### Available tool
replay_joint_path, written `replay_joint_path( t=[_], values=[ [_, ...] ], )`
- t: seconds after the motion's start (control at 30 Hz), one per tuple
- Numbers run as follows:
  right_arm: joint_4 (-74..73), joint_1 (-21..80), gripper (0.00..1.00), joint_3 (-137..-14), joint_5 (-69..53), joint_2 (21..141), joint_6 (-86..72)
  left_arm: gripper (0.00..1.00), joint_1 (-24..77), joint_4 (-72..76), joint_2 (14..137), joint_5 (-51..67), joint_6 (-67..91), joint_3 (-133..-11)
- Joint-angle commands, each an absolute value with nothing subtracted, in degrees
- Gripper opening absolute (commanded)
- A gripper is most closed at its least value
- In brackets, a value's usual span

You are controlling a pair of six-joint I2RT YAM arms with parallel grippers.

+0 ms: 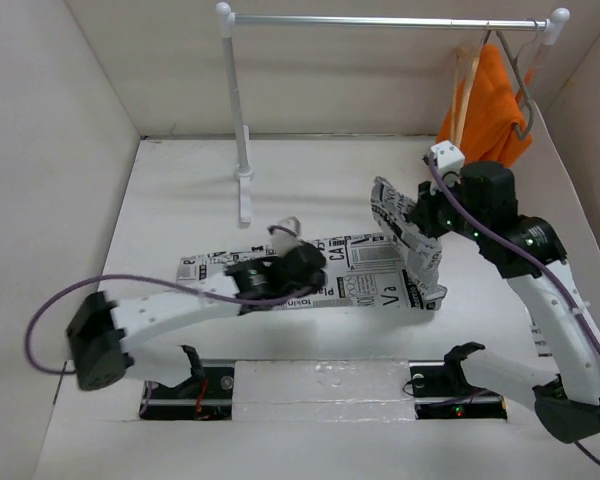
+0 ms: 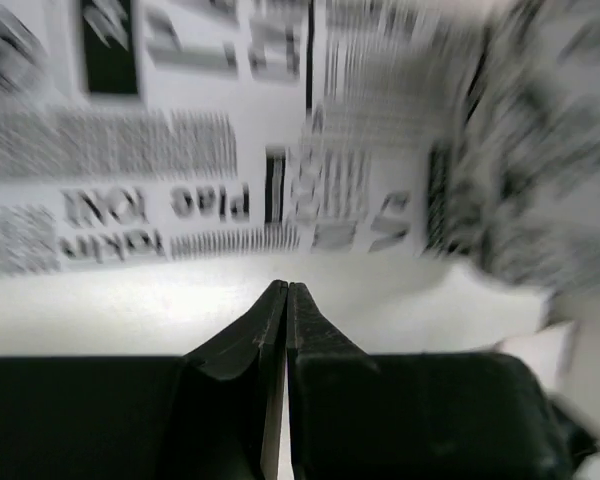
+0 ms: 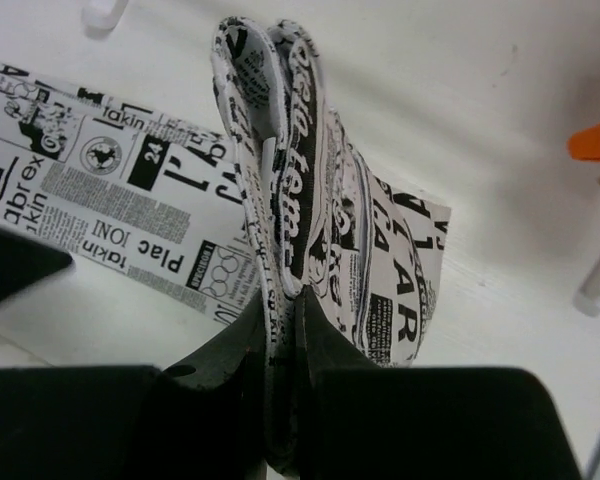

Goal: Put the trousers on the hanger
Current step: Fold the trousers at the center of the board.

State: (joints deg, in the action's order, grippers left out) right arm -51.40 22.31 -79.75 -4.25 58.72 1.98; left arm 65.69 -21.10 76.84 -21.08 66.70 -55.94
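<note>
The trousers (image 1: 360, 275), white with black newspaper print, lie mostly flat across the middle of the table. My right gripper (image 1: 412, 218) is shut on their right end and holds it lifted and folded; the right wrist view shows the fabric (image 3: 290, 200) pinched between the jaws of the gripper (image 3: 285, 300). My left gripper (image 1: 302, 265) hovers over the middle of the trousers. In the left wrist view it (image 2: 287, 288) is shut and empty, with the blurred print (image 2: 180, 150) beyond it. The tan wooden hanger (image 1: 464, 90) hangs on the rail at the far right, seen edge-on.
A white clothes rack stands at the back, with its pole (image 1: 238, 110) left of centre and its rail (image 1: 380, 20) across the top. An orange garment (image 1: 495, 100) hangs beside the wooden hanger. High white walls enclose the table on three sides.
</note>
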Motion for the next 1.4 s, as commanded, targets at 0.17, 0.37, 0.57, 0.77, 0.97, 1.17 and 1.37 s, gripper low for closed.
replay_joint_path(
  t=[0.17, 0.37, 0.57, 0.77, 0.97, 1.17, 1.37],
  values=[
    [-35.6, 42.5, 0.0, -87.0, 7.55, 71.18, -8.61, 0.0, 38.09, -29.35, 48.28, -23.3, 52.57, -56.68],
    [-31.73, 54.39, 0.0, -100.77, 8.27, 87.78, -10.81, 0.0, 23.74, -32.08, 45.35, -19.42, 46.67, -65.03],
    [-26.83, 64.67, 0.0, -113.8, 2.12, 108.15, -12.48, 0.0, 23.73, -37.6, 43.86, -27.13, 46.58, -75.57],
    [-15.2, 66.09, 0.64, -115.74, -11.76, 120.04, -17.31, 0.06, 23.73, -42.88, 42.8, -32.94, 45.7, -78.31],
    [-17.23, 62.76, 0.7, -105.62, -12.74, 110.53, -12.49, 0.16, 23.73, -42.8, 41.04, -30.95, 46.49, -70.5],
    [-18.09, 51.87, 0.0, -75.92, -10.2, 91.18, -10.64, 0.4, 23.73, -37.29, 43.85, -21.83, 52.71, -46.02],
    [-19.51, 40.71, 0.05, -58.9, -11.95, 84.9, -8.36, 0.4, 23.73, -25.75, 48.07, -14.41, 55.63, -35.52]
  ],
)
